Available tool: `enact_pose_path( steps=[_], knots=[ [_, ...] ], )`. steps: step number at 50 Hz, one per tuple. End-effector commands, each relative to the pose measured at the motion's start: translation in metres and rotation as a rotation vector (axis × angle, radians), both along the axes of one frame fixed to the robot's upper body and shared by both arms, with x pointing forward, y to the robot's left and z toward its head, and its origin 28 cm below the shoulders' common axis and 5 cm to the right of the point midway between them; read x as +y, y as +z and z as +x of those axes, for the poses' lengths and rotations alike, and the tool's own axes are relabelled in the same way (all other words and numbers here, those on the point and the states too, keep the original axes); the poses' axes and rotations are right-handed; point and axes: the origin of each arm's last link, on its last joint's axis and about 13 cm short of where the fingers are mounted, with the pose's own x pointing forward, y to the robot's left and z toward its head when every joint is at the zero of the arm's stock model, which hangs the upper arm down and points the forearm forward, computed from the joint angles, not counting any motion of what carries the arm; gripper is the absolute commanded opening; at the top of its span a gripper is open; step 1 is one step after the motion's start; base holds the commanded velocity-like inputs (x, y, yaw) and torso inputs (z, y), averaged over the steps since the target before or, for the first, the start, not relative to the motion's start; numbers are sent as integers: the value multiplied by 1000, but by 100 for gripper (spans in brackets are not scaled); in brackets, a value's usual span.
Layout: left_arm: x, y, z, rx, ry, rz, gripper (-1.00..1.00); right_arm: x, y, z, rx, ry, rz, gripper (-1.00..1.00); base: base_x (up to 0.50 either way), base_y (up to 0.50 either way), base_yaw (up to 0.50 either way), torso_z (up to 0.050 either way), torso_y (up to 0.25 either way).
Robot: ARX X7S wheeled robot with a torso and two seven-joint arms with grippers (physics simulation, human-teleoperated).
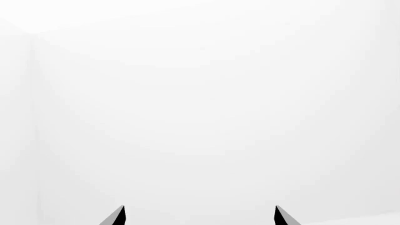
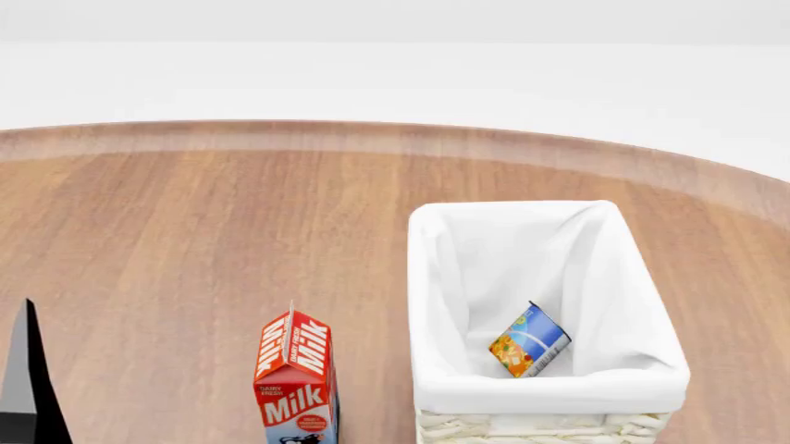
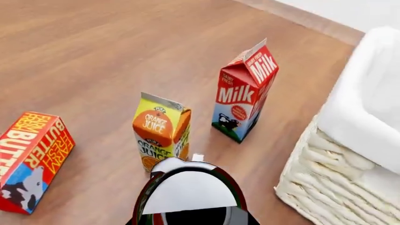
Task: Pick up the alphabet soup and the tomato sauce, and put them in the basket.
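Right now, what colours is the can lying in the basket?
Blue with orange-yellow: the alphabet soup, seen best in the head view.

Bright, even, diffuse light in all three views; no clear source. Shadows faint and soft: pale patch beside milk carton on table. Left wrist view nearly washed-out white. Renders sharp, no blur. White basket liner close to overexposed, folds barely shaded.
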Motion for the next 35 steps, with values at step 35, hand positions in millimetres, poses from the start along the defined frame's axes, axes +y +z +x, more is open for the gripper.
enact_pose_path(
  steps=[35],
  knots=[
    [-1, -3, 2, 7, -2, -2, 100, -15, 111, 33, -476, -356, 382, -100, 0, 0, 0, 0, 0]
  ],
)
